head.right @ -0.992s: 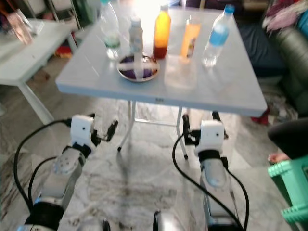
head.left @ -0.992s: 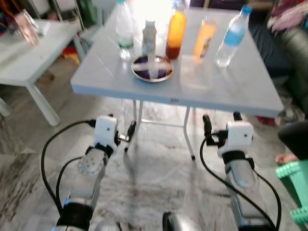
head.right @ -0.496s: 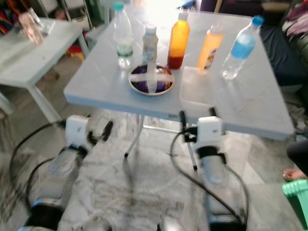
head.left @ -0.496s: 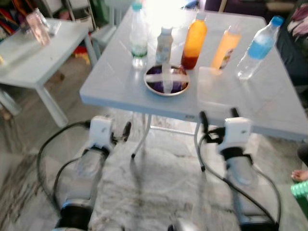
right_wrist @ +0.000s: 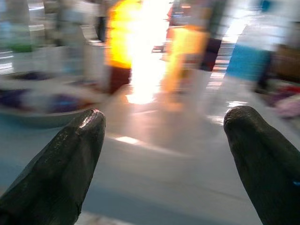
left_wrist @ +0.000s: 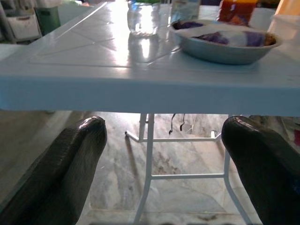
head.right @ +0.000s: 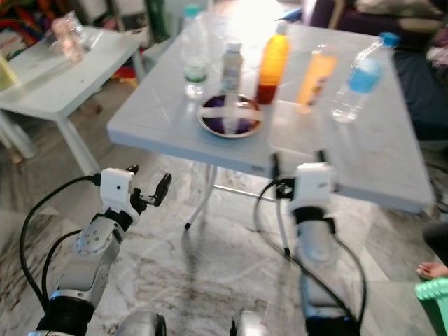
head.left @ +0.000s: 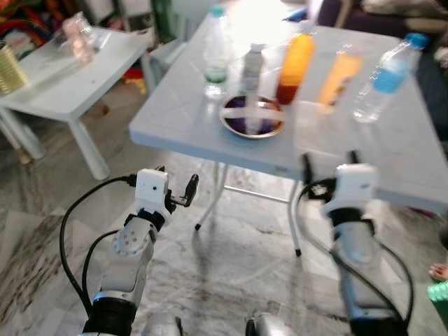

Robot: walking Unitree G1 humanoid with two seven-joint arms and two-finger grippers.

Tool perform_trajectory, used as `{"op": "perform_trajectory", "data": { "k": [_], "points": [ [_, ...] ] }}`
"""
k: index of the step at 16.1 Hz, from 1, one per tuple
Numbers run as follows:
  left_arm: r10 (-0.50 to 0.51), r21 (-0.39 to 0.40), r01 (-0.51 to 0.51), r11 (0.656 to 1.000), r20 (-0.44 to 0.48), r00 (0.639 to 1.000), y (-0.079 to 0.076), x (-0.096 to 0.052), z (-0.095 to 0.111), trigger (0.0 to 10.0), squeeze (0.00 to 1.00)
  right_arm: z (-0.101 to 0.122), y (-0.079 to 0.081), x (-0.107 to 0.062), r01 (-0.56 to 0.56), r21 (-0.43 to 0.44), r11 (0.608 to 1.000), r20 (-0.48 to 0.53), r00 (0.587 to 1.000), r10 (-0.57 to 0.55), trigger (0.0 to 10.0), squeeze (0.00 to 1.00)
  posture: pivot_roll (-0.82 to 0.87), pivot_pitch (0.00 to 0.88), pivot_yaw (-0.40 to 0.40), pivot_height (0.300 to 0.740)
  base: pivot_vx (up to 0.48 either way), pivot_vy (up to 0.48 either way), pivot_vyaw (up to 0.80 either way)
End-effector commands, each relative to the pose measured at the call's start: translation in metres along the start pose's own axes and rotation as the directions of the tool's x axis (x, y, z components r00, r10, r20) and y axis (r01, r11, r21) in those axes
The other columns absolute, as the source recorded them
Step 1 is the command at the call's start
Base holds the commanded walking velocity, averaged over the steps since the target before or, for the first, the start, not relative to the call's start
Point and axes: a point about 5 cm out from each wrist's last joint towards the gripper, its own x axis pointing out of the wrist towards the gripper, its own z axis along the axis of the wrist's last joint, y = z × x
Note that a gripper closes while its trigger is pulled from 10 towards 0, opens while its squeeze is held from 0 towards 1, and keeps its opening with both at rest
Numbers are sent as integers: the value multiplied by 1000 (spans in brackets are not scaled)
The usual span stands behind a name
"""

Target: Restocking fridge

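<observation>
A pale blue folding table (head.left: pixel 182 122) stands before me. On it are a clear water bottle (head.left: pixel 215 54), a small white bottle (head.left: pixel 252 66), a dark orange juice bottle (head.left: pixel 294 61), a lighter orange bottle (head.left: pixel 337 77) and a blue-labelled water bottle (head.left: pixel 386 73). A metal plate (head.left: pixel 253 117) with purple contents lies near the front edge. My left gripper (head.left: pixel 176 185) is open and empty, below the table's front edge (left_wrist: pixel 150 93). My right gripper (head.left: pixel 329 162) is open and empty at the edge, a little above the tabletop, facing the orange bottles (right_wrist: pixel 119 42).
A second white table (head.left: pixel 63 80) stands to the left with a pinkish cup (head.left: pixel 78 35) on it. A green plastic stool (head.left: pixel 437 297) and a person's foot (head.left: pixel 439 269) are at the lower right. The table's thin white legs (head.left: pixel 210 203) stand on marble floor.
The whole view has shifted and the table looks nearer. My right gripper has come forward to the table's front edge. Both grippers stay open.
</observation>
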Motion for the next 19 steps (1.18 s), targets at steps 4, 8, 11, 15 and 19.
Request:
{"op": "perform_trajectory", "data": {
  "k": [4, 8, 11, 15, 19],
  "points": [
    [-10, 13, 10, 1000, -9, 1000, 2, -2, 1, 10000, 0, 7, -41, 17, 148, -8, 989, 15, 989, -148, 10000, 0, -30, 104, -1, 740, 0, 0, 0],
    [-17, 25, 17, 1000, -16, 1000, 4, -4, 1, 10000, 0, 9, -63, 32, 171, 48, 984, -11, 985, -171, 10000, 0, -17, 118, 17, 740, 0, 0, 0],
    [-22, 47, 23, 999, -32, 999, 5, -7, 0, 10000, 0, 12, -68, 40, 140, 78, 987, -15, 990, -139, 10000, 0, -4, 131, 27, 740, 0, 0, 0],
    [-30, 74, 35, 997, -61, 998, 11, -17, 0, 10000, 0, 8, -65, 58, 43, 225, 973, -58, 998, -31, 10000, 0, 40, 169, 56, 740, 0, 0, 0],
    [-26, 91, 33, 995, -74, 997, 17, -25, 2, 10000, 0, -1, -54, 66, -52, 341, 939, -90, 992, 87, 10000, 0, 71, 183, 68, 740, 0, 0, 0]
  ]
}}
